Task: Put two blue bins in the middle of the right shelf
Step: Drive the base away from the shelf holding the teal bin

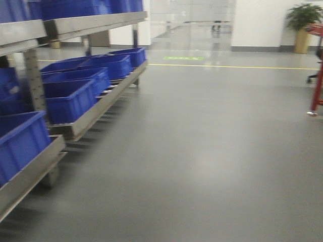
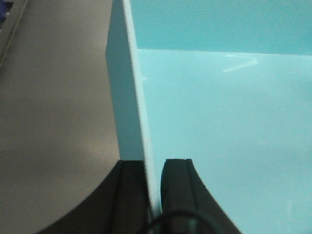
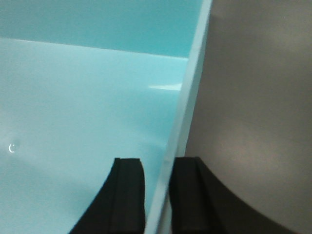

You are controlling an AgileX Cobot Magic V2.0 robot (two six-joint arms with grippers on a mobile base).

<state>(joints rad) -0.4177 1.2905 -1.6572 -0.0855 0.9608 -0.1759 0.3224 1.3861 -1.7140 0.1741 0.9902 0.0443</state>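
One blue bin (image 2: 219,122) is held by both arms and looks pale cyan in the wrist views. My left gripper (image 2: 152,163) is shut on the bin's left wall (image 2: 130,97), one finger inside and one outside. My right gripper (image 3: 158,161) is shut on the right wall (image 3: 187,107) of the same bin (image 3: 87,97) in the same way. The bin's inside is bare. Neither the held bin nor the grippers show in the front view. Several more blue bins (image 1: 70,101) sit on a steel rack at the left. The right shelf is out of view.
The steel rack (image 1: 96,113) runs along the left, with an upper level (image 1: 96,22) that also holds blue bins. Grey floor (image 1: 202,151) spreads ahead, crossed by a yellow line (image 1: 232,66). A red frame (image 1: 317,91) stands at the right edge, and a potted plant (image 1: 302,22) at the far wall.
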